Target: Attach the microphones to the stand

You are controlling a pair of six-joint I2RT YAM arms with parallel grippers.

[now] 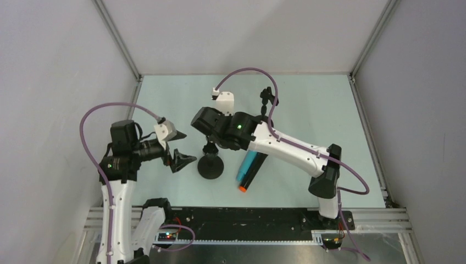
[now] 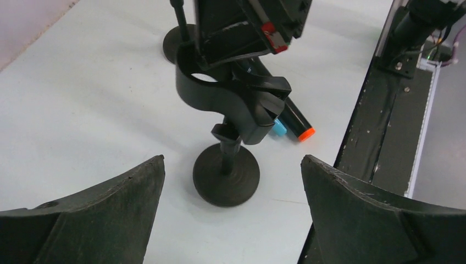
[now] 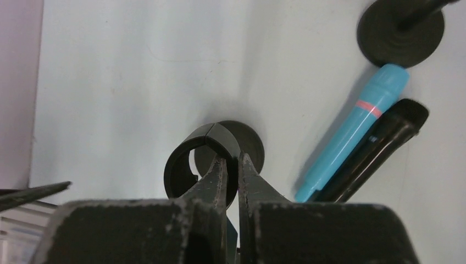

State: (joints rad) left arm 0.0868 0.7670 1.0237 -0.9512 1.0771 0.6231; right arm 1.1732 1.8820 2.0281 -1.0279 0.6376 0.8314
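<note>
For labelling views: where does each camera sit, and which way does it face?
Top: above, behind the robot, facing down at the table; both arms show.
Left wrist: looks across at the clip; open left claw frames it.
Right wrist: looks down; right claw shut on the clip.
Shared by wrist views: clip, blue mic, black mic.

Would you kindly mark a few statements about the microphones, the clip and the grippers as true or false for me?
1. The blue microphone and the black microphone lie side by side on the table. True.
2. The left gripper is shut. False: its jaws stand wide open.
3. The right gripper is shut on the clip. True.
4. A microphone sits in the clip. False: the clip is empty.
</note>
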